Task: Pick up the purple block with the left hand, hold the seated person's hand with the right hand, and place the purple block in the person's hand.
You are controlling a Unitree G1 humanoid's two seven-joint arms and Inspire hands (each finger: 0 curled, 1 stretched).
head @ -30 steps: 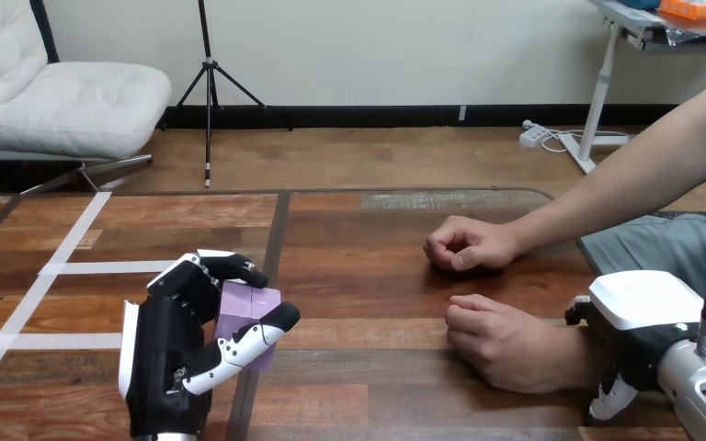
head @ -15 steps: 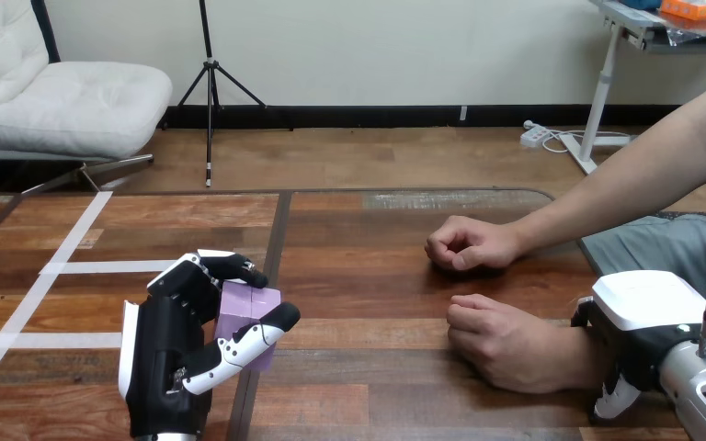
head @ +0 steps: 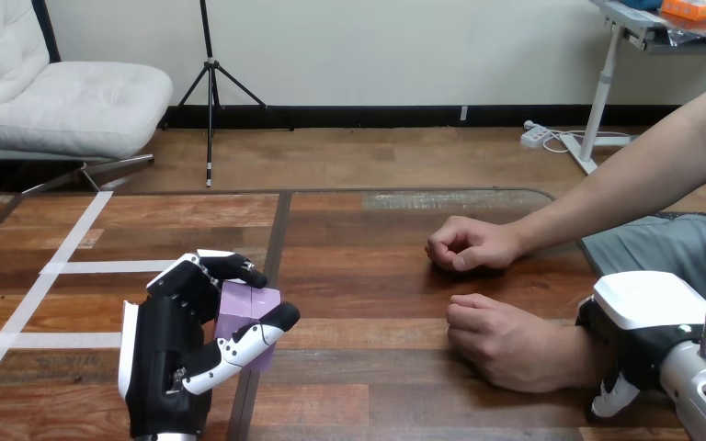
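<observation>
The purple cube block point(head: 249, 309) is clasped in the curled left hand point(head: 170, 354): pick-up is done. The person's fisted hand point(head: 506, 344) lies left of the right hand point(head: 648, 331), whose grip cannot be told. Closing the right hand on the person's wrist is called for next.

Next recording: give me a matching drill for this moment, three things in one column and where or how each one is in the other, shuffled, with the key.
Things:
1. purple block
2. right hand
3. person's farther hand

States:
A. closed in a fist on the table, apart from both robot hands
B. gripped in the left hand, between thumb and fingers
C. at the person's nearer wrist, by the view's right edge

Pairs: 1-B; 2-C; 3-A
</observation>
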